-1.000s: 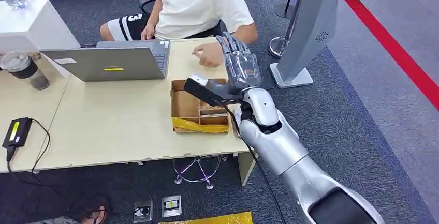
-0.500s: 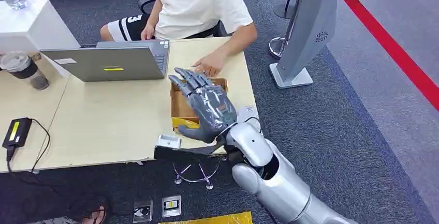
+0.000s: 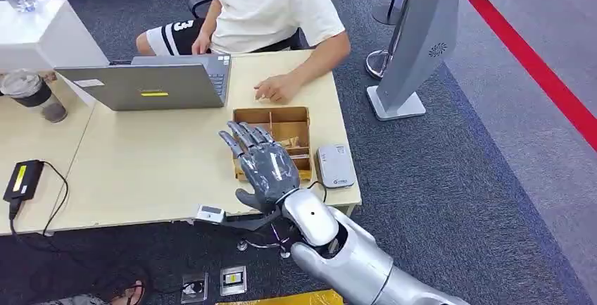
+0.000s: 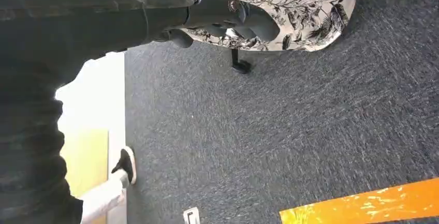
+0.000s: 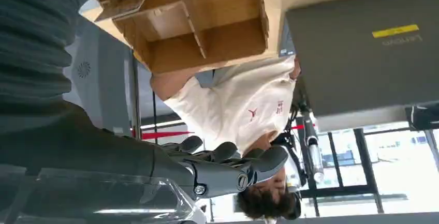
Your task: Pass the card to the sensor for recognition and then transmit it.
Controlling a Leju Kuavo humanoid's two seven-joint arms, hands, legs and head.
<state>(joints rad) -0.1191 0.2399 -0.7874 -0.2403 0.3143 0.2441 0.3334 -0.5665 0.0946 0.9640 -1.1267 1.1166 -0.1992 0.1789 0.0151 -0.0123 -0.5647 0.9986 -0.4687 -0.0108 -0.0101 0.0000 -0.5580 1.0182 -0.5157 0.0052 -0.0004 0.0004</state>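
I have the pale wooden bench (image 3: 162,171) under my right hand (image 3: 262,165), with a person in a white T-shirt (image 3: 271,2) seated at its far side beyond the hand, one of their hands resting on the benchtop. Further from the hand, toward the person, sits the open grey laptop (image 3: 151,83). Just past my fingertips lies the shallow brown cardboard box with dividers (image 3: 280,127), and right beside the hand on its outer side is the small grey rounded card reader (image 3: 334,165), which I take for the sensor. I cannot make out a card anywhere; if there is one it may be in a box compartment, but the contents are too small to tell. My right hand hovers over the near edge of the bench, back uppermost, fingers spread and straight, holding nothing; the silver forearm rises to it from below. To do this step well I judge I should reach into the box, settle the fingertips and pinch the card flat. The left hand (image 4: 228,17) hangs over grey carpet, fingers extended, holding nothing.
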